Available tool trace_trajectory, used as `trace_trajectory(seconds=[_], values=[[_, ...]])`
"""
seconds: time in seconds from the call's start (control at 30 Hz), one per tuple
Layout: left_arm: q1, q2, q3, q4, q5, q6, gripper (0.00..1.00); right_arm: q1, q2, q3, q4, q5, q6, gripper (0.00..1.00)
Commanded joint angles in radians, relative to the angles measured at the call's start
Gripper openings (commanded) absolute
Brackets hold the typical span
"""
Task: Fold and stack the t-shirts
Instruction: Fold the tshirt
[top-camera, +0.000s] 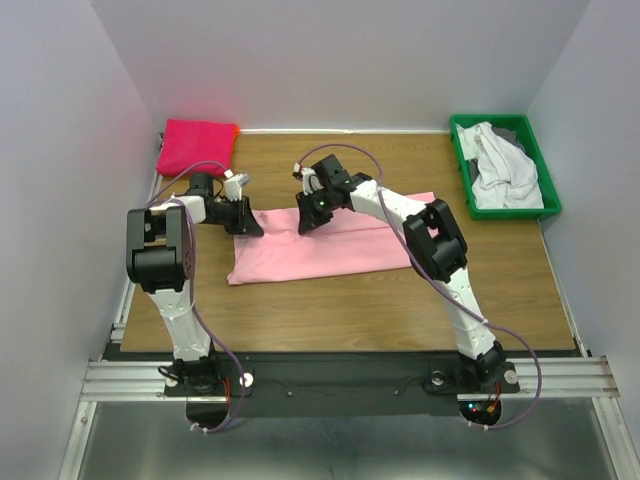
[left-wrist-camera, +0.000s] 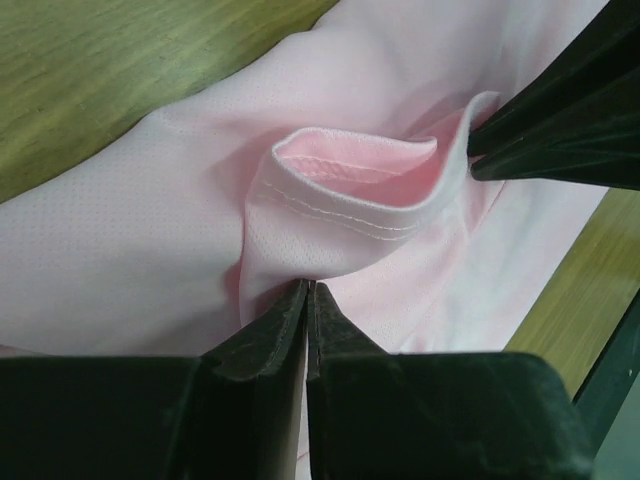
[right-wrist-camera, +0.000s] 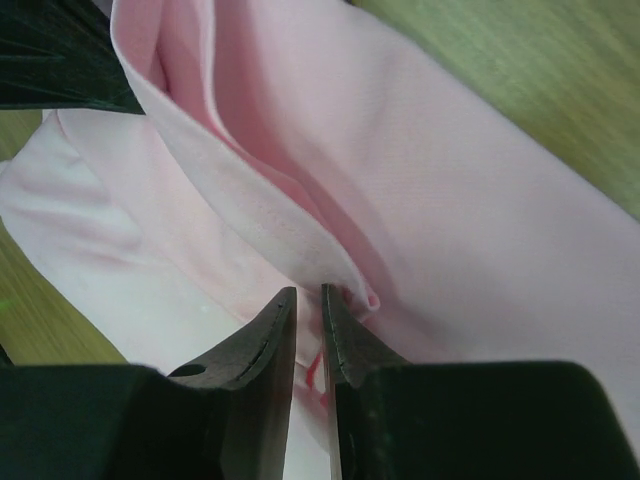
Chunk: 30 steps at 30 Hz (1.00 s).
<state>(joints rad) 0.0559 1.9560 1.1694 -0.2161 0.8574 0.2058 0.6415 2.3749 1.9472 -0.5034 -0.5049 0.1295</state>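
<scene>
A light pink t-shirt lies as a long folded band across the middle of the table. My left gripper is shut on cloth in from its far edge near the left end; in the left wrist view the jaws pinch a fold under the hemmed edge. My right gripper is a short way to the right, also in from that edge, shut on a fold of the shirt with a thin gap filled by cloth. Each wrist view shows the other gripper's fingers close by.
A folded magenta shirt lies at the back left corner. A green bin at the back right holds crumpled white shirts. Bare wooden table lies in front of the pink shirt.
</scene>
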Motion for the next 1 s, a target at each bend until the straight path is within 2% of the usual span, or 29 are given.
trace_trajectory(seconds=[0.0, 0.3, 0.57, 0.83, 0.97], values=[[0.004, -0.008, 0.013, 0.021, -0.038, -0.014, 0.17, -0.019, -0.009, -0.034, 0.063, -0.013, 0.030, 0.22], [-0.022, -0.075, 0.052, 0.003, 0.021, 0.014, 0.19, -0.022, 0.000, -0.076, 0.080, -0.027, 0.039, 0.21], [-0.039, 0.013, 0.101, 0.090, 0.046, -0.075, 0.21, -0.023, 0.003, -0.079, 0.083, -0.021, 0.050, 0.21], [-0.007, 0.093, 0.121, 0.142, -0.070, -0.163, 0.20, -0.026, 0.001, -0.100, 0.083, -0.006, 0.048, 0.21], [0.015, 0.093, 0.115, 0.097, -0.127, -0.146, 0.15, -0.032, -0.008, -0.102, 0.083, -0.001, 0.044, 0.21]])
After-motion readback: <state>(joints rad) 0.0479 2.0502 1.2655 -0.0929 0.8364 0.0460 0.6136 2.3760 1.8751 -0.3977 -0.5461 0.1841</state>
